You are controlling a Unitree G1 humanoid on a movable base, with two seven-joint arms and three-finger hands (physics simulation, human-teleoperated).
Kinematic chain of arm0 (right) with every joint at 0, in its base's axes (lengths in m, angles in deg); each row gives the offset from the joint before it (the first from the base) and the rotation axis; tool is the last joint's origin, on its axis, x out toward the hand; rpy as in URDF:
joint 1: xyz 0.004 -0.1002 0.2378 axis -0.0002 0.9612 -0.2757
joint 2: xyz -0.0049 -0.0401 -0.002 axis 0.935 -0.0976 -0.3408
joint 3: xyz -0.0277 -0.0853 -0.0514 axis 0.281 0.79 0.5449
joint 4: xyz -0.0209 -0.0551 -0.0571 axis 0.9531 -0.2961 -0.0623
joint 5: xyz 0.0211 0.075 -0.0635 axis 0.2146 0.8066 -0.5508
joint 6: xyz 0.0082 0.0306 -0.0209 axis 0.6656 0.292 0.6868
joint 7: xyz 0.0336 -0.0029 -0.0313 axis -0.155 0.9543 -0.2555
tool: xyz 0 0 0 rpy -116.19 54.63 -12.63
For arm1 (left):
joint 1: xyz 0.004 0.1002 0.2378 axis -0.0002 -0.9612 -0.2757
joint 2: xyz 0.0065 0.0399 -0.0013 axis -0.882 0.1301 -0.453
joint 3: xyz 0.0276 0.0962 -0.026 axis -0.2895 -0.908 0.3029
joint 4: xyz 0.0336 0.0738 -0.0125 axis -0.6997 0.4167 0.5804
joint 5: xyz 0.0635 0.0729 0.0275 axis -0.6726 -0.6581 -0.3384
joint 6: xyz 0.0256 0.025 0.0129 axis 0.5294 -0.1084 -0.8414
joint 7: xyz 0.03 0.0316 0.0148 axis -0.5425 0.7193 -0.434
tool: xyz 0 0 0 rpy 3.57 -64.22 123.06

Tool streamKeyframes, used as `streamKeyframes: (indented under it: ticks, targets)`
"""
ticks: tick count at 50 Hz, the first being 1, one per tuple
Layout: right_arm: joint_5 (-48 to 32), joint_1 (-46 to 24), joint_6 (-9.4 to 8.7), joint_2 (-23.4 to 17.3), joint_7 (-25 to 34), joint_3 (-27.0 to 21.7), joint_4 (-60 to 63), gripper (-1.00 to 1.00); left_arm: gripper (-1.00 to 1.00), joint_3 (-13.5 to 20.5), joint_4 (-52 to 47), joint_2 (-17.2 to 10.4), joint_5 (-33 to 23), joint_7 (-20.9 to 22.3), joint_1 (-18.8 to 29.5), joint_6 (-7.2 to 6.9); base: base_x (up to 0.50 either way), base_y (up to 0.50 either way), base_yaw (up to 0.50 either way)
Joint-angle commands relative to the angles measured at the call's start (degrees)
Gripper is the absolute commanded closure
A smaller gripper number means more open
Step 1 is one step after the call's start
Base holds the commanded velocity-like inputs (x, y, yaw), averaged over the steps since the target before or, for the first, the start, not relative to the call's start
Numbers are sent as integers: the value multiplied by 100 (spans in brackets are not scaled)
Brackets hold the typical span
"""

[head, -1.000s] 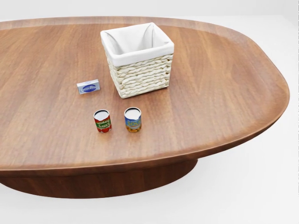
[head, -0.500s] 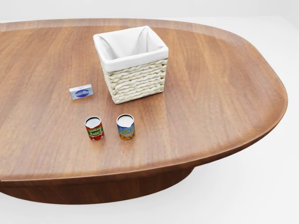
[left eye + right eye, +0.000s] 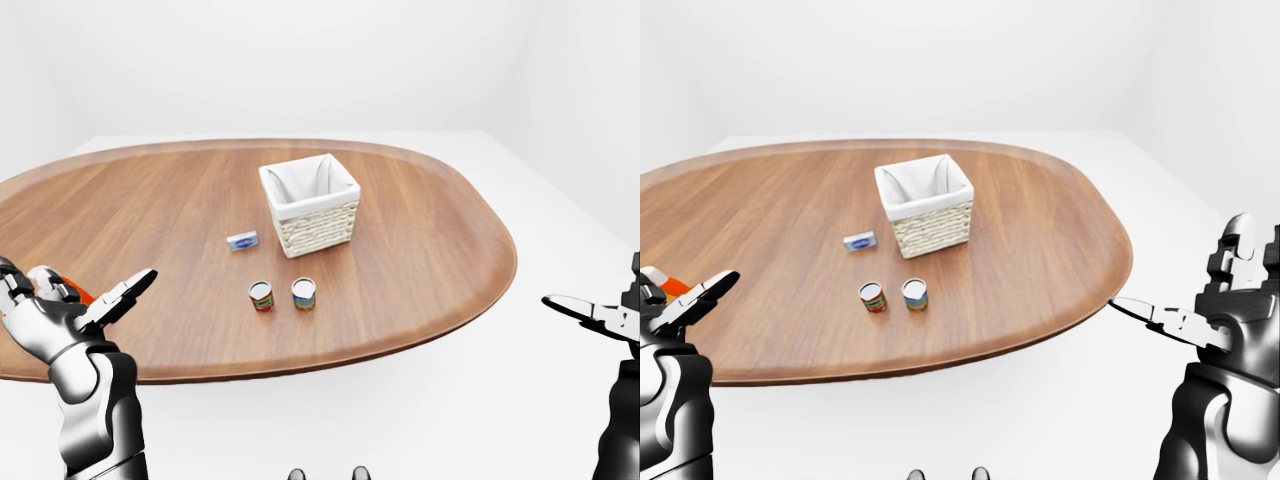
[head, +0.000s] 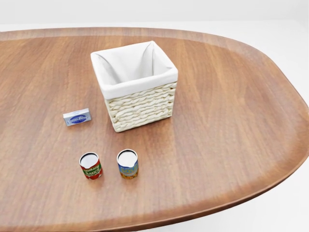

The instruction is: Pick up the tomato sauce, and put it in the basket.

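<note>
The tomato sauce (image 4: 91, 166) is a small red can with a green label, upright on the wooden table (image 4: 231, 111), lower left in the head view. A woven basket (image 4: 135, 85) with a white liner stands above and right of it, empty. My left hand (image 3: 75, 312) is open at the lower left of the left-eye view, well left of the can (image 3: 261, 296). My right hand (image 3: 1200, 320) is open at the lower right of the right-eye view, off the table's right edge. Neither hand touches anything.
A second can (image 4: 127, 164) with a blue and yellow label stands just right of the tomato sauce. A small blue and white box (image 4: 77, 117) lies left of the basket. An orange object (image 3: 78, 294) shows behind my left hand. White floor surrounds the table.
The head view has moved closer to the table: the basket and cans look larger and sit lower in the picture. The things themselves have not moved.
</note>
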Motion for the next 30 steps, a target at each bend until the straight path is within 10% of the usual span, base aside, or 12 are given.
streamKeyframes:
  ticks: [1, 30]
  targets:
    - [-29, -6, 0, 7, 7, 29, 7, -100, -100, -3, 3, -3, -2, -5, 2, -4, 40, 0, 0]
    - [-50, 5, 0, 25, 21, 43, -16, -100, -100, -18, 89, -11, -5, 14, 16, 59, 39, 0, 0]
